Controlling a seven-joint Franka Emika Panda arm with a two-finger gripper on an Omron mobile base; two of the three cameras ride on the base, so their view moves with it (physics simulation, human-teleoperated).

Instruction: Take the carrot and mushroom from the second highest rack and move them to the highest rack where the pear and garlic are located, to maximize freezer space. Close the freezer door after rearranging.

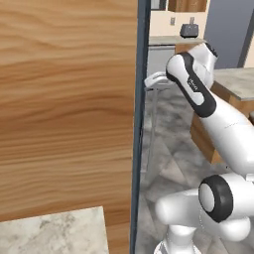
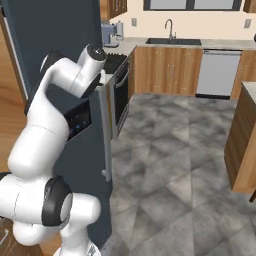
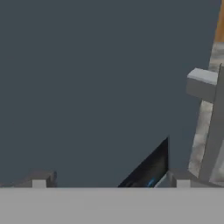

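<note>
- Nearest to us in the hand view, our gripper (image 3: 110, 179) stands released: its two finger tips (image 3: 40, 179) rise far apart at 6 o'clock with nothing between them.
- Just beyond the tips is the dark grey freezer door (image 3: 87, 87), seen face-on and close. Whether the tips touch it we cannot tell.
- On that door, a dark dispenser panel (image 3: 151, 168) shows at 5 o'clock in the hand view. The grey door handle (image 3: 212, 127) runs down the 3 o'clock edge, with its bracket at 2 o'clock.
- From the right base view, the arm bends toward the door (image 2: 60, 45) at 10 o'clock, and the long handle (image 2: 106, 135) hangs just right of it.
- The left base view gives the door's edge (image 1: 140, 124) as a thin dark strip at centre, beside a wooden cabinet panel (image 1: 64, 109) from 9 o'clock.
- Carrot, mushroom, pear and garlic lie out of sight, so we cannot confirm that they sit together on the highest rack.
- We judge the step to be closing the door; the next move calls for a steady push on its face, with the tips kept off the handle.
- Far off, a sink (image 2: 170, 40) and counter lie at 1 o'clock.
</note>
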